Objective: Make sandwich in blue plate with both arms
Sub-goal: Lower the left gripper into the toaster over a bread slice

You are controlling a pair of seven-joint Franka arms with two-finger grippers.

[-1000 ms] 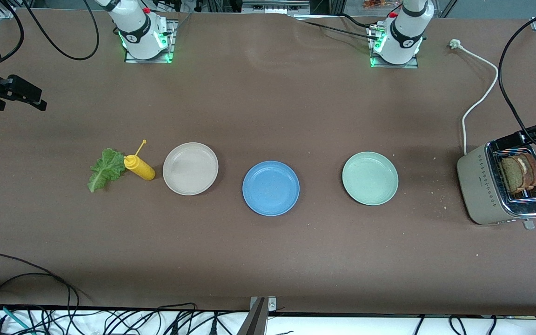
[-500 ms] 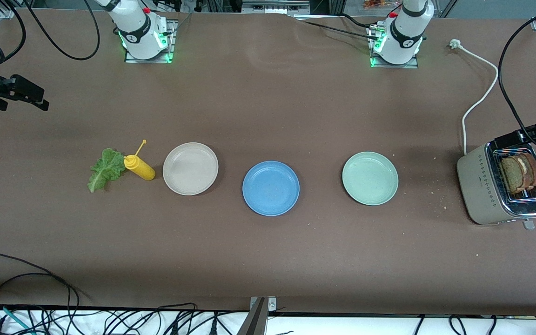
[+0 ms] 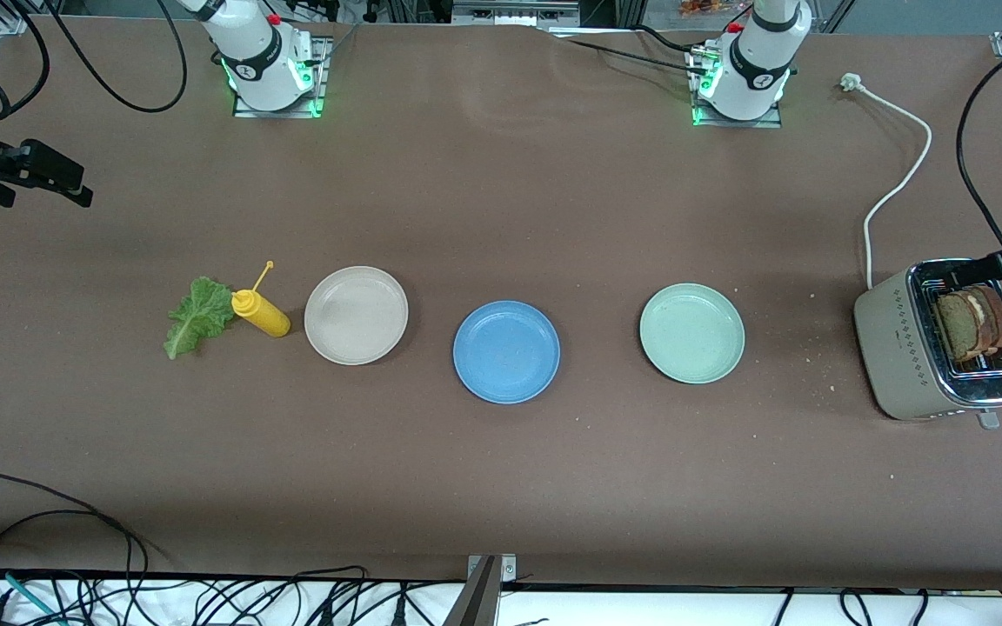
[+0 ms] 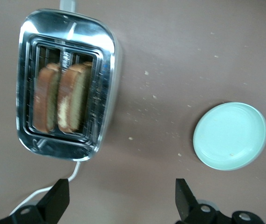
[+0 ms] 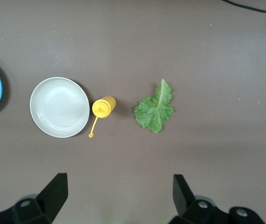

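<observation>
Plates stood in a row across the middle of the brown counter: a beige plate toward the right arm's end, the blue plate in the centre and slightly nearer the front camera, and a green plate toward the left arm's end. The blue plate held nothing. A yellow bottle lay just beside the beige plate, with a lettuce leaf just beside the bottle, toward the right arm's end. A toaster stood at the left arm's end of the counter, two slices of brown toast upright in its slots, its white cord trailing toward the arms' bases. No sandwich was assembled.

The left claw hung above the counter close to the toaster, fingers wide apart and holding nothing; the left wrist view showed the toaster and green plate below. The right claw hung above the counter near the lettuce leaf, fingers likewise wide apart and holding nothing; the right wrist view showed leaf, bottle, beige plate and an edge of the blue plate.
</observation>
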